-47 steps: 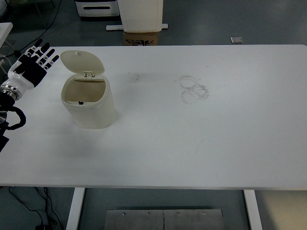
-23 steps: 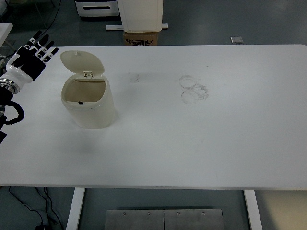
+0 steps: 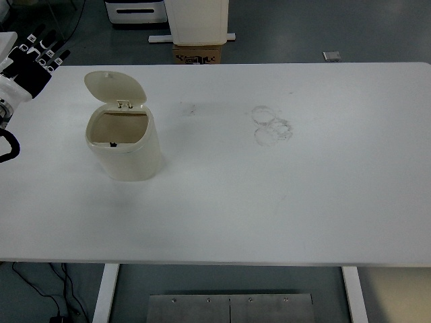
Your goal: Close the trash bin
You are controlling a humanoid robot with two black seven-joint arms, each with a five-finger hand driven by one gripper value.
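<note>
Trash bin (image 3: 125,145) stands on the white counter (image 3: 283,195) at its left side, its lid (image 3: 114,87) tipped upright behind the open mouth. Left hand (image 3: 28,62) hovers at the far left edge, fingers spread, holding nothing, apart from the bin. Faint ring marks (image 3: 271,125) lie well to the right.

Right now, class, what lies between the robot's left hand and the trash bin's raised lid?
Nothing: the head view shows only bare table between the left hand and the lid.
</note>
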